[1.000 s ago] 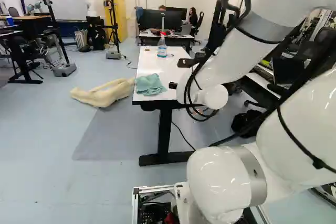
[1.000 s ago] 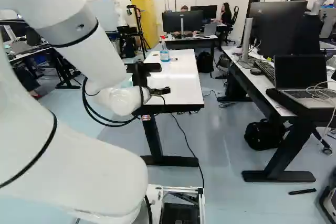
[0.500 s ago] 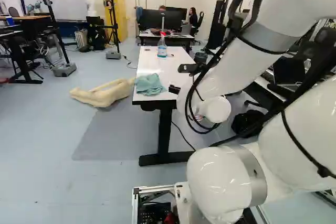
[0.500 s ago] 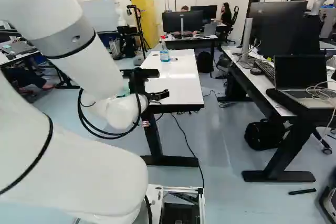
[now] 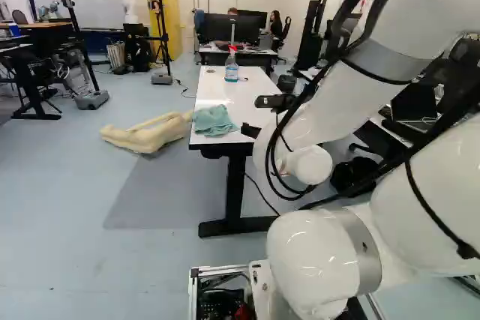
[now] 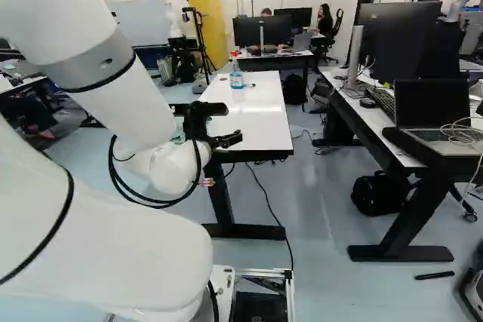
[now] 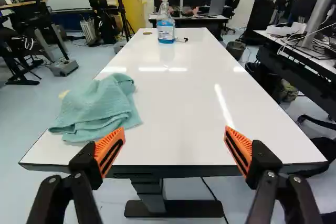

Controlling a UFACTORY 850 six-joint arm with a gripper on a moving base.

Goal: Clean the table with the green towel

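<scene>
Since a second ago the arm's elbow has dipped lower and swung out a bit in the left base view, while the base itself hasn't budged; the green towel (image 5: pixel 214 120) sits bunched near the front left corner of the counter (image 5: pixel 232 95), same spot as before. Over in the right base view, the pincer (image 6: pixel 226 139) has edged toward the counter's near end, so I'd guess it's lining up on the towel. Wrist view: pincer (image 7: pixel 173 150) spread wide, holding nothing, hovering at the counter's near edge, with the towel just ahead of its left finger. Spray bottle (image 7: pixel 165 23) stands at the far end.
</scene>
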